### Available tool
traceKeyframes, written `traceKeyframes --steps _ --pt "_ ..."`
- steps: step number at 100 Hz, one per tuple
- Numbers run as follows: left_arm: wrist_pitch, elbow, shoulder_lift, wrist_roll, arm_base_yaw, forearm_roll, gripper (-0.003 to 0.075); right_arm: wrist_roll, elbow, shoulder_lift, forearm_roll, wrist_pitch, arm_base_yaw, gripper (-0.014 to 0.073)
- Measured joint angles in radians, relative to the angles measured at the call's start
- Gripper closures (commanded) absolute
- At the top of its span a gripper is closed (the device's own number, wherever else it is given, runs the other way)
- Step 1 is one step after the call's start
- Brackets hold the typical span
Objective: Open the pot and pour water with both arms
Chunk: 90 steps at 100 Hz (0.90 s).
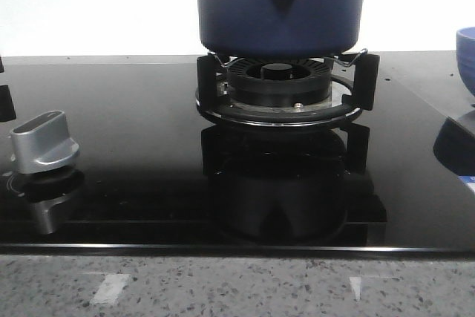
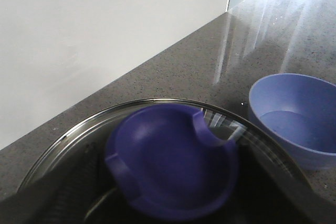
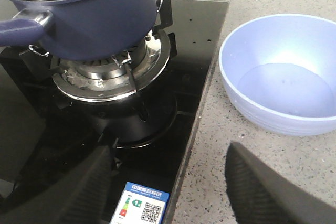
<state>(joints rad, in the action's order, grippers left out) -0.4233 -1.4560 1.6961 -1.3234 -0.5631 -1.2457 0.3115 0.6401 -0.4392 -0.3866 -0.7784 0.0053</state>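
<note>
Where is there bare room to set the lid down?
Bare black glass between the knob and the burner; bare granite strip in front of the cooktop. Tight between the pot and the bowl.

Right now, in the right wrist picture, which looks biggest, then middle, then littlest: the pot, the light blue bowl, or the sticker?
1. The pot and the light blue bowl look about alike, and the pot is partly cut off, so I won't rank them.
2. The sticker is clearly littlest.
</note>
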Motion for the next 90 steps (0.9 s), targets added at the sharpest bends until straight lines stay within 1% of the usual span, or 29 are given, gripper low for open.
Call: traceKeyframes --steps 19,38,50,62,69,79,90 --pt "-0.014 -0.040 0.057 -0.008 0.000 -0.003 0.0258 0.000 0.000 0.000 0.004 0.000 0.000 0.0169" --pt "-0.016 -0.046 0.061 -0.027 0.000 -0.005 0.0267 0.000 0.000 0.000 0.004 0.000 0.000 0.0169" --pt "-0.018 -0.048 0.061 -0.031 0.000 -0.007 0.0328 0.000 0.000 0.000 0.005 0.000 0.000 0.0169" --pt "-0.020 -0.048 0.061 -0.030 0.000 -0.009 0.0433 0.000 0.000 0.000 0.005 0.000 0.000 0.0169" --pt "-0.020 -0.048 0.061 -0.030 0.000 -0.009 0.0479 0.000 0.000 0.000 0.007 0.000 0.000 0.0169" --pt "-0.020 -0.048 0.061 -0.030 0.000 -0.011 0.0512 0.000 0.000 0.000 0.007 0.000 0.000 0.0169" --pt "-0.020 -0.048 0.061 -0.030 0.000 -0.011 0.0512 0.000 0.000 0.000 0.009 0.000 0.000 0.0169"
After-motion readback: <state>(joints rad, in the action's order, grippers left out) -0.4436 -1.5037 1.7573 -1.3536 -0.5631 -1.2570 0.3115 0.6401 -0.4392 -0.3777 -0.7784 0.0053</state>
